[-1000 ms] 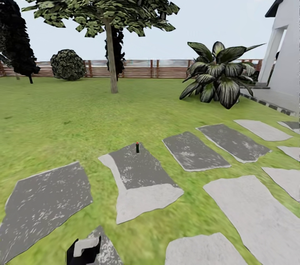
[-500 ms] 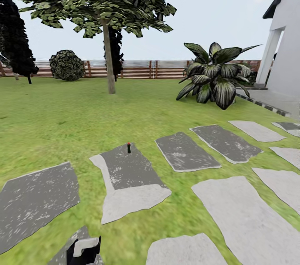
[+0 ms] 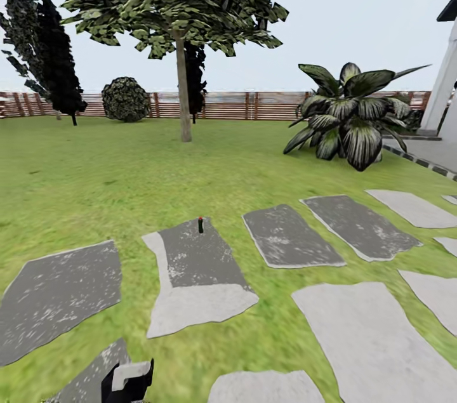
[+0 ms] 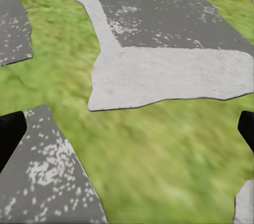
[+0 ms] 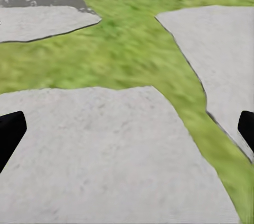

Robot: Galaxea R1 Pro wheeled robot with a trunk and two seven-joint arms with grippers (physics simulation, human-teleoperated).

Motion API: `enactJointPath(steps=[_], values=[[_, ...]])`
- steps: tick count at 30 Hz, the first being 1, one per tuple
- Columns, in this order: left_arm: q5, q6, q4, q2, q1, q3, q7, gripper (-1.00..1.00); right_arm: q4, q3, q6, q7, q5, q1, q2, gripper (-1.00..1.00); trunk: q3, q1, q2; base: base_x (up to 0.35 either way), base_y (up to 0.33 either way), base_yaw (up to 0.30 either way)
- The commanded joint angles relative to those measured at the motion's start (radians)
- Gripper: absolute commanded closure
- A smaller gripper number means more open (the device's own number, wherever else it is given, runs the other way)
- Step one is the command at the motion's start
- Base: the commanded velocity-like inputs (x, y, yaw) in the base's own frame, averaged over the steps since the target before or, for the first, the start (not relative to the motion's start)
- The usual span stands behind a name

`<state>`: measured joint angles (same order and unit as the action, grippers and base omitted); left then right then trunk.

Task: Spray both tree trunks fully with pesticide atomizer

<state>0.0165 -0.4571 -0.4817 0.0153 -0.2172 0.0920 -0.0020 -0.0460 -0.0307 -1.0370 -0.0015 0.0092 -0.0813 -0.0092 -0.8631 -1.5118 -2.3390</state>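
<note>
Grey stepping stone [image 3: 197,263], centre-left of the head view, bears the upright pesticide atomizer [image 3: 200,224] at its far edge. Both pincers gape wide and empty: left gripper [image 4: 127,131], right gripper [image 5: 127,128]. Best drive closer, squaring up before reaching low.

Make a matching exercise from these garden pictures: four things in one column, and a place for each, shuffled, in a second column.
Things:
1. pesticide atomizer
2. round bush
3. broad-leaved plant
4. left gripper

Places:
A. at the head view's bottom edge
B. upright on a grey stepping stone
C. by the wooden fence
D. near the white house

Pairs: 1-B, 2-C, 3-D, 4-A
</note>
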Motion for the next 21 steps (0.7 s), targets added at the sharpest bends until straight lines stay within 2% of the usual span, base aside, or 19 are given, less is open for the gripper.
enactJointPath(steps=[1,21], values=[[0.000,0.000,0.000,0.000,0.000,0.000,0.000,-1.00,0.000,0.000,0.000,0.000,0.000,0.000,0.000,-1.00,0.000,0.000,0.000,0.087,-0.325,0.286],[0.000,0.000,0.000,0.000,0.000,0.000,0.000,-1.00,0.000,0.000,0.000,0.000,0.000,0.000,0.000,-1.00,-0.003,0.000,0.000,0.088,-0.325,0.287]])
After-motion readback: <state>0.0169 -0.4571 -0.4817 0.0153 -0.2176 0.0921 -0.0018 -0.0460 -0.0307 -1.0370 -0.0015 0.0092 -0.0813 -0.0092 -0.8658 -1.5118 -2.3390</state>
